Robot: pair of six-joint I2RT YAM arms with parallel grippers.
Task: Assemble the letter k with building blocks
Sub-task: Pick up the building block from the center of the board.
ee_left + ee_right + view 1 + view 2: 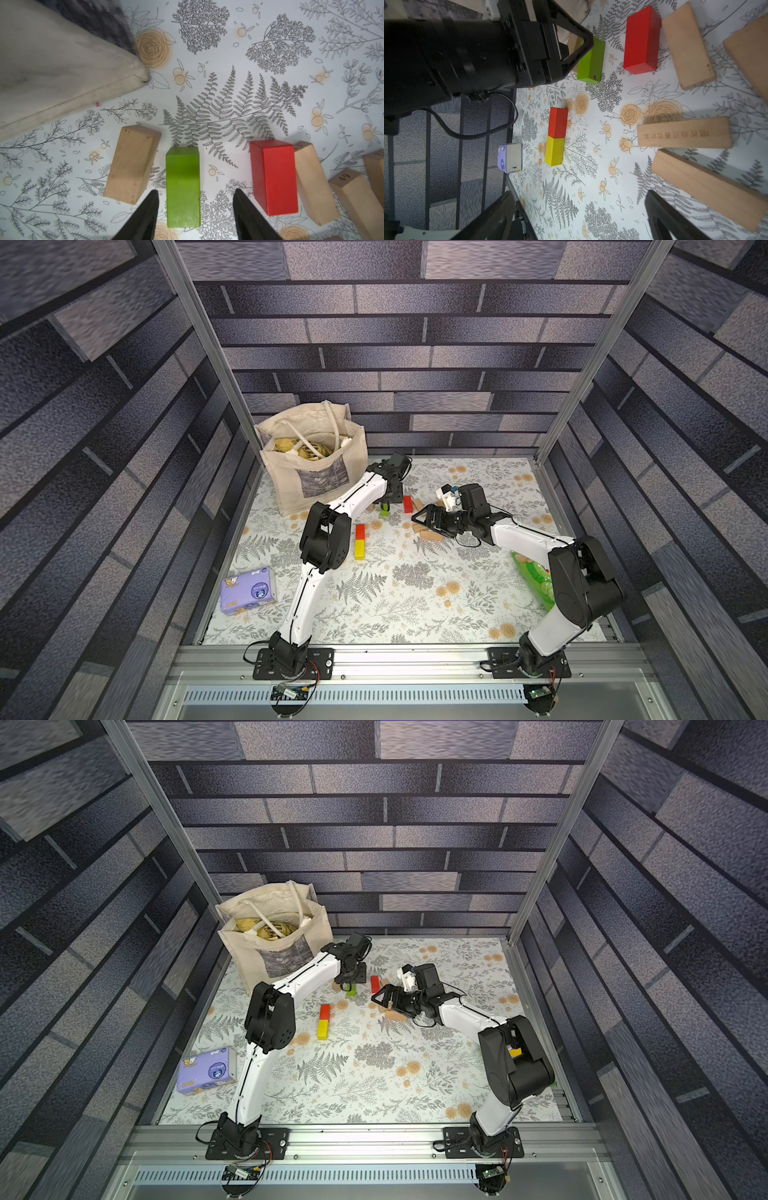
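Only right wrist: engraved wooden block

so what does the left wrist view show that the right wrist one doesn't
Left wrist only: the left gripper open astride the green block with gaps on both sides, and the whole plain block beside it. Right wrist only: a red block end-on to the yellow block, the tissue pack, the open right gripper. Both: green block, the other red block, the left gripper.
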